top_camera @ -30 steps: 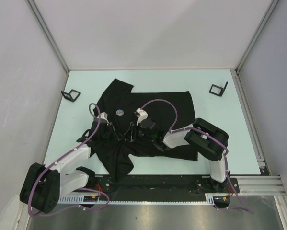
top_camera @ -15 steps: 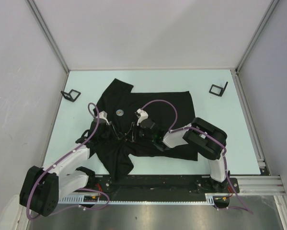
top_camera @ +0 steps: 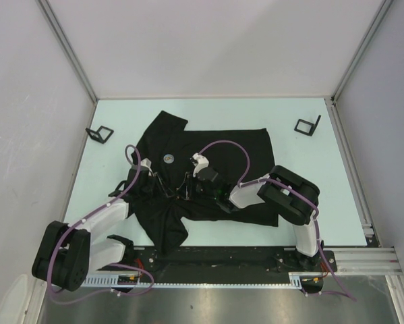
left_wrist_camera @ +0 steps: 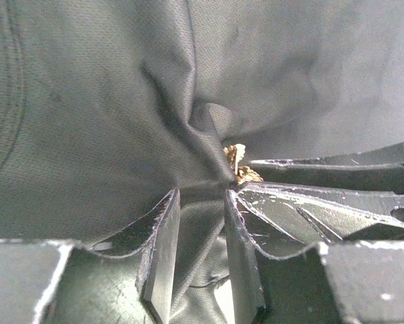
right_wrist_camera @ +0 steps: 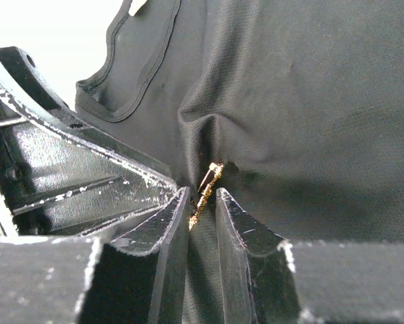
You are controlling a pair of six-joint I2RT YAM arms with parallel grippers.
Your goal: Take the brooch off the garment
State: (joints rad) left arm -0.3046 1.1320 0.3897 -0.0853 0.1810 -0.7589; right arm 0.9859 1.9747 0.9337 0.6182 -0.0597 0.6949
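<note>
The black T-shirt garment (top_camera: 242,145) lies spread on the pale green table (top_camera: 303,169). My two grippers meet nose to nose at its middle. The left gripper (top_camera: 165,187) is part open over a raised fold of the shirt (left_wrist_camera: 87,121), with no cloth pinched between its fingers (left_wrist_camera: 162,243). The small gold brooch (left_wrist_camera: 238,162) sits just beyond its right fingertip. The right gripper (top_camera: 184,188) is narrowly open around the brooch (right_wrist_camera: 207,183), which stands slanted between its fingertips (right_wrist_camera: 178,209) and is still pinned in puckered cloth (right_wrist_camera: 289,101). The left gripper's fingers (right_wrist_camera: 80,169) show beside it.
Two small black wire stands sit on the table, one at the far left (top_camera: 99,133) and one at the far right (top_camera: 307,125). A round white mark (top_camera: 168,159) is on the shirt near the collar. Grey walls and metal posts enclose the table.
The left arm's elbow has shifted slightly up and to the right. Both grippers stay together at the shirt's middle.
</note>
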